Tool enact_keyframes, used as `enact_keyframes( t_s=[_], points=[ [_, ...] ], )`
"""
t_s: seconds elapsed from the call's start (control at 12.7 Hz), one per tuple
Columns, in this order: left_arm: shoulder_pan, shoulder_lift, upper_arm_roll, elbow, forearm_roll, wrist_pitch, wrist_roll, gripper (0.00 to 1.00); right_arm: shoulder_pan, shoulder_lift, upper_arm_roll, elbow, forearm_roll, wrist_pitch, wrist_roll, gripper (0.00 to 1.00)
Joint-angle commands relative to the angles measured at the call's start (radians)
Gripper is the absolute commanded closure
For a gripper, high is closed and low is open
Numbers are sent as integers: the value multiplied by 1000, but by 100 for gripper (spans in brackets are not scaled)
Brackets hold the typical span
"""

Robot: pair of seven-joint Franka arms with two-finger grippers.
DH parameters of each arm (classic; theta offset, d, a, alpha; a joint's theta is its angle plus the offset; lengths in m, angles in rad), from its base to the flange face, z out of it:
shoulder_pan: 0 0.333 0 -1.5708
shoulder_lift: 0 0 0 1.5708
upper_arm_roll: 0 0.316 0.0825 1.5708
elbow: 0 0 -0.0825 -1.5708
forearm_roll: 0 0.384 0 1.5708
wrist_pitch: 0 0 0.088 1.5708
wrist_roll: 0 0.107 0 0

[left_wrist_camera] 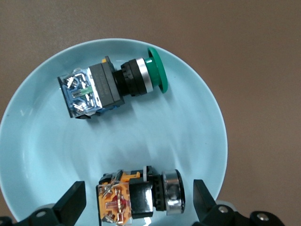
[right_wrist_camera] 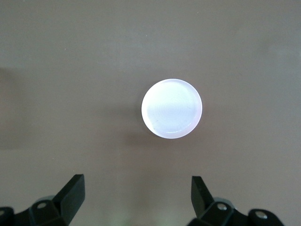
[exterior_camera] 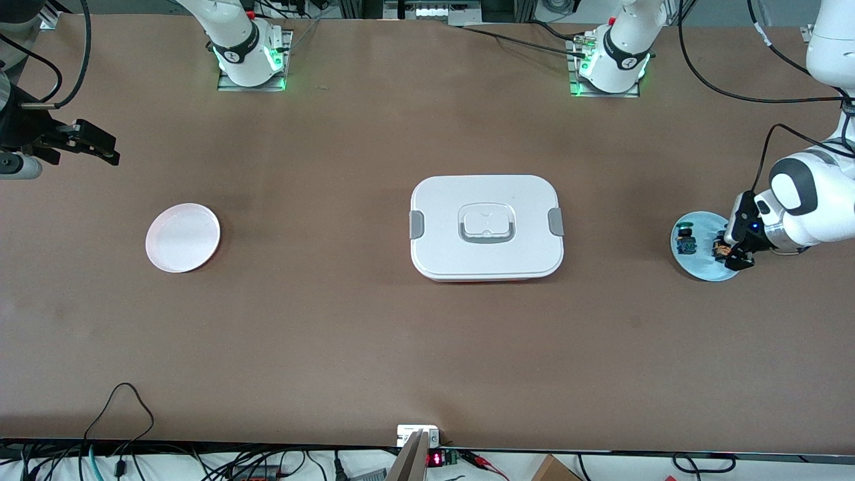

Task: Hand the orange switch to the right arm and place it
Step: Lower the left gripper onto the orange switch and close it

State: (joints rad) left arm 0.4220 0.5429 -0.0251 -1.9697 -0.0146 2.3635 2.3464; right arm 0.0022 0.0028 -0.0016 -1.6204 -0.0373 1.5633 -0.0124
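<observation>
The orange switch (exterior_camera: 719, 250) (left_wrist_camera: 136, 197) lies on its side on a light-blue plate (exterior_camera: 703, 267) (left_wrist_camera: 42, 155) at the left arm's end of the table. My left gripper (exterior_camera: 729, 252) (left_wrist_camera: 138, 188) is low over this plate and open, one finger on each side of the orange switch with a gap at both sides. My right gripper (exterior_camera: 100, 145) (right_wrist_camera: 138, 183) hangs open and empty in the air at the right arm's end, with a round white plate (exterior_camera: 182, 237) (right_wrist_camera: 171, 108) in its wrist view.
A second switch with a green button (exterior_camera: 684, 240) (left_wrist_camera: 108, 87) lies on the same blue plate, toward the table's middle from the orange one. A white lidded box with grey clips (exterior_camera: 486, 227) stands at the table's middle.
</observation>
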Motion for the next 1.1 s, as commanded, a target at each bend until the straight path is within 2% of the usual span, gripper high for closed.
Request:
enact_keyframes(
  t_s=[0.0, 0.24, 0.32, 0.39, 0.47, 0.55, 0.71, 0.79, 1.03],
  points=[
    [20, 22, -6, 17, -31, 23, 54, 0, 2, 2, 2, 16, -12, -3, 5, 0],
    [41, 32, -25, 19, -39, 33, 63, 4, 4, 5, 2, 16, -10, 12, 9, 0],
    [46, 31, -30, 19, -39, 33, 63, 11, 6, 5, 3, 16, -12, 36, 6, 0],
    [46, 31, -30, 19, -39, 33, 63, 27, 4, 3, 3, 16, -13, 46, 8, 0],
    [44, 32, -30, 19, -39, 33, 70, 49, 2, 3, 3, 16, -13, 46, 9, 0],
    [43, 31, -30, 19, -38, 31, 80, 67, -1, 5, 2, 16, -15, 46, 8, 0],
    [44, 31, -32, 25, -39, 31, 97, 92, -5, 5, -1, 16, -13, 46, 3, 0],
    [46, 32, -32, 34, -44, 23, 97, 100, -7, 5, -2, 16, -4, 47, 5, 0],
    [52, 31, -30, 48, -76, -3, 96, 100, -7, 5, -5, 17, 2, 40, -1, 0]
  ],
)
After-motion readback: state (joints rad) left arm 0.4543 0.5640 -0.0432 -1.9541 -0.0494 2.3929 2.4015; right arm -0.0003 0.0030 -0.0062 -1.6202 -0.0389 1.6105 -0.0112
